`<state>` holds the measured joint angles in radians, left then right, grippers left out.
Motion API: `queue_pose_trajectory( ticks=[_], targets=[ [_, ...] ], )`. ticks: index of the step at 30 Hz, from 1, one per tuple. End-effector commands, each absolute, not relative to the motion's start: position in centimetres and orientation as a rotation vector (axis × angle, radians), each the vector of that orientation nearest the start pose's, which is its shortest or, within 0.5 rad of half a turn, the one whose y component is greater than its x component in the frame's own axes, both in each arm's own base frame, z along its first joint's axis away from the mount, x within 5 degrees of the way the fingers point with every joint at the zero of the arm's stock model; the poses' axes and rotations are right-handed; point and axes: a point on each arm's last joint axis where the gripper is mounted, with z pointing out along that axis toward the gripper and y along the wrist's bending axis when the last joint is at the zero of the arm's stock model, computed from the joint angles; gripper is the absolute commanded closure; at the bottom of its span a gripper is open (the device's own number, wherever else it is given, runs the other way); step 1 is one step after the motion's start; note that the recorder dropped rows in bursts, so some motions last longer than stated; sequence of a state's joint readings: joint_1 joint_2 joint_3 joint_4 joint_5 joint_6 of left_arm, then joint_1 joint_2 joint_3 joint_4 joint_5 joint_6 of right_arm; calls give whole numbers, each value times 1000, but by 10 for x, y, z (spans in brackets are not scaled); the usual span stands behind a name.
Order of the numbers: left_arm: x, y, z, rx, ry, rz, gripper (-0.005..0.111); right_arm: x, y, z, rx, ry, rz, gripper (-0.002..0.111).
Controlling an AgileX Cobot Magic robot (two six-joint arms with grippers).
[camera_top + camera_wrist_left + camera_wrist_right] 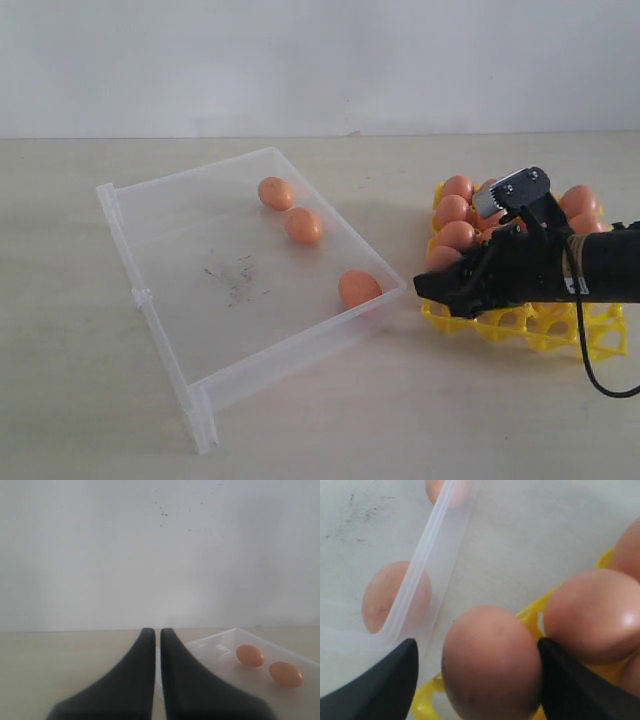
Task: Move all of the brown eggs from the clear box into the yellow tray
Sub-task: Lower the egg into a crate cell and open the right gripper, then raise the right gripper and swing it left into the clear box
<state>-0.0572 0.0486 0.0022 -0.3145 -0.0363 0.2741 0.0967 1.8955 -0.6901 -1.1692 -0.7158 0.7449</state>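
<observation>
Three brown eggs (276,193) (303,225) (358,288) lie in the clear box (150,300). The yellow tray (545,325) to its right holds several eggs (455,236). My right gripper (440,285) hangs low over the tray's near-left corner. In the right wrist view it (477,647) is open around an egg (490,660) that sits in a corner cup of the tray (427,697), with a gap at one finger (395,680). My left gripper (154,632) is shut and empty, off to the side of the box (220,645), where two eggs (250,655) (285,674) show.
The box's near wall (437,545) runs close beside the tray corner, with one egg (382,597) just behind it. A black cable (590,375) loops down from the right arm. Bare tabletop (400,420) lies in front.
</observation>
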Motion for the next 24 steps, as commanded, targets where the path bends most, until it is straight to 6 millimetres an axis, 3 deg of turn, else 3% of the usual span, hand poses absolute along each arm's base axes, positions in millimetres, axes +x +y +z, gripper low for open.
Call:
queue_pose_trajectory(
  ticks=[1, 5, 7, 8, 9, 10, 12, 14, 17, 21, 24],
  targets=[
    [61, -2, 215, 2, 1487, -69, 103, 301, 81, 138, -710, 2073, 601, 47],
    [61, -2, 215, 2, 1487, -69, 103, 294, 80, 162, -709, 2061, 602, 53],
    [61, -2, 215, 2, 1487, -69, 103, 286, 81, 163, -748, 2117, 643, 73],
    [61, -2, 215, 2, 1487, -69, 103, 282, 81, 159, -766, 2178, 671, 96],
    [61, -2, 215, 2, 1487, -69, 103, 281, 81, 158, -772, 2195, 678, 108],
    [61, -2, 215, 2, 1487, -69, 103, 279, 84, 159, -774, 2186, 725, 108],
    [61, -2, 215, 2, 1487, -69, 103, 275, 95, 174, -847, 1984, 883, 108],
    [61, -2, 215, 2, 1487, -69, 103, 267, 107, 192, -990, 1682, 1015, 108],
    [61, -2, 215, 2, 1487, -69, 103, 257, 131, 199, -1172, 1449, 988, 108],
    [61, -2, 215, 2, 1487, -69, 103, 268, 145, 219, -985, 1378, 1009, 108],
    [61, -2, 215, 2, 1487, -69, 103, 271, 156, 231, -1084, 1206, 870, 108]
  ],
)
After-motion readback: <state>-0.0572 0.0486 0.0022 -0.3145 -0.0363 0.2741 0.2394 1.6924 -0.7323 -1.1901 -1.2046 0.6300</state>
